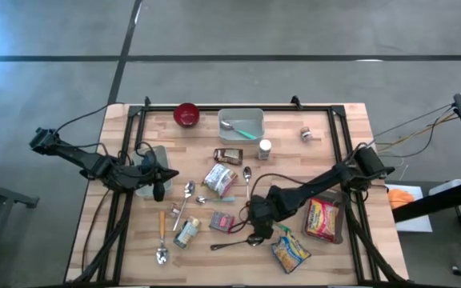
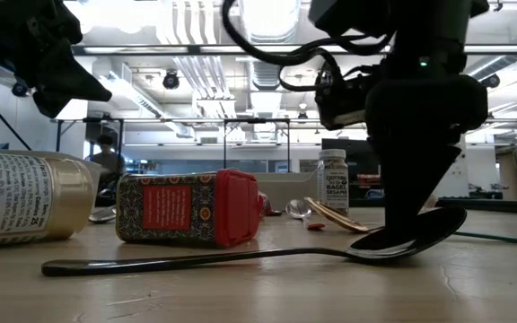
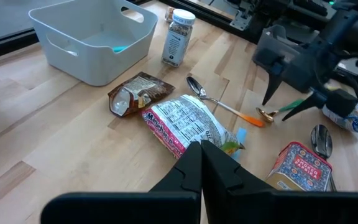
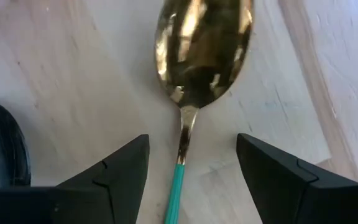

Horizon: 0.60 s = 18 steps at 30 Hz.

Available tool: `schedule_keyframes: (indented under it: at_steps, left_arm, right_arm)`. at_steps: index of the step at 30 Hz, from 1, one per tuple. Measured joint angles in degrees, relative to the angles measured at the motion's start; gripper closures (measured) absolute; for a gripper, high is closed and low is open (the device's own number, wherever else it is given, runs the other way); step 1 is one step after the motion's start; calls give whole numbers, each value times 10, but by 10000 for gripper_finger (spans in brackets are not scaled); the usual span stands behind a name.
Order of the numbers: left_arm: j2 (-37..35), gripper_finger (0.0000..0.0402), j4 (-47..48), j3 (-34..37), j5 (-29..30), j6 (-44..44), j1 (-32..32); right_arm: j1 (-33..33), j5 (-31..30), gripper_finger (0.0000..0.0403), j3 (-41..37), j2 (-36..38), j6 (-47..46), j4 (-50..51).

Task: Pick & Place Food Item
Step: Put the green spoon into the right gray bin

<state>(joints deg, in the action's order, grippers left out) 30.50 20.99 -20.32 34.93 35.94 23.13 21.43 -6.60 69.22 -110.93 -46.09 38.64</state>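
My right gripper (image 1: 253, 218) hangs open, fingers pointing down, over the middle of the table. A gold spoon with a teal handle (image 4: 204, 50) lies flat on the wood, and its neck runs between the two fingers (image 4: 120, 165), apart from both. A black spoon (image 2: 240, 256) lies just beside it toward the near edge. Food items lie around: a red tin (image 1: 222, 222), a printed noodle packet (image 3: 188, 124), a brown snack bag (image 3: 138, 93) and a spice jar (image 3: 179, 37). My left gripper (image 3: 201, 158) waits shut at the table's left, above the wood.
A white bin (image 1: 241, 124) and a red bowl (image 1: 186, 114) stand at the far edge. A yellow-and-red packet and a yellow-and-blue one lie by the right arm. A jar on its side (image 2: 25, 197) and more spoons (image 1: 188, 192) lie left of centre.
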Motion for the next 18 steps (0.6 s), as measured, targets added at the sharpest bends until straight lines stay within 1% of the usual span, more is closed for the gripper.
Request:
schedule_keyframes:
  at_steps: [3,6,9,12,14,15,18]
  left_arm:
    - [0,401,1,0,0,0,0]
    - [0,401,1,0,0,0,0]
    - [0,401,1,0,0,0,0]
    - [0,401,3,0,0,0,0]
    - [0,401,3,0,0,0,0]
    - [0,401,3,0,0,0,0]
    - [0,401,3,0,0,0,0]
  right_arm:
    - [2,0,175,29,-18,4,32]
    - [3,2,210,50,-36,7,52]
    - [3,6,261,65,-49,10,60]
    - [4,8,322,77,-55,14,67]
    - [4,9,365,83,-58,26,69]
    - [4,10,379,86,-58,34,71]
    - [2,10,386,95,-58,45,82]
